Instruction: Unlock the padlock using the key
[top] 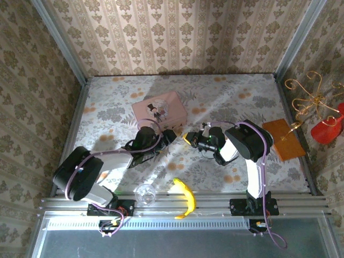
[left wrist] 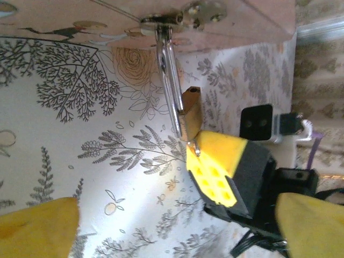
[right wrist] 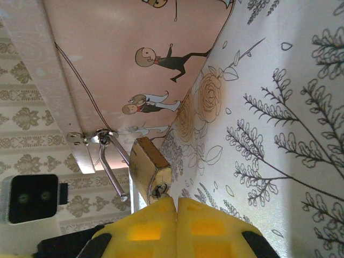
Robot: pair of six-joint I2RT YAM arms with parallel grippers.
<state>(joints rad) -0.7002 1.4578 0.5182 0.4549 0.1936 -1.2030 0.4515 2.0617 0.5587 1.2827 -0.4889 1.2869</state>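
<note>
- The padlock (right wrist: 151,167) hangs from the hasp (right wrist: 102,138) on the tin's (right wrist: 123,64) front side.
- Right jaws are closed on the key (right wrist: 159,190), under the padlock.
- Left jaws stand wide open, near the tin.

Counted one padlock (right wrist: 149,166), one key (right wrist: 159,189), one pink tin (top: 159,110), one banana (top: 185,198), one clear glass (top: 145,194), one orange mat (top: 283,138), one red scoop (top: 329,129).
</note>
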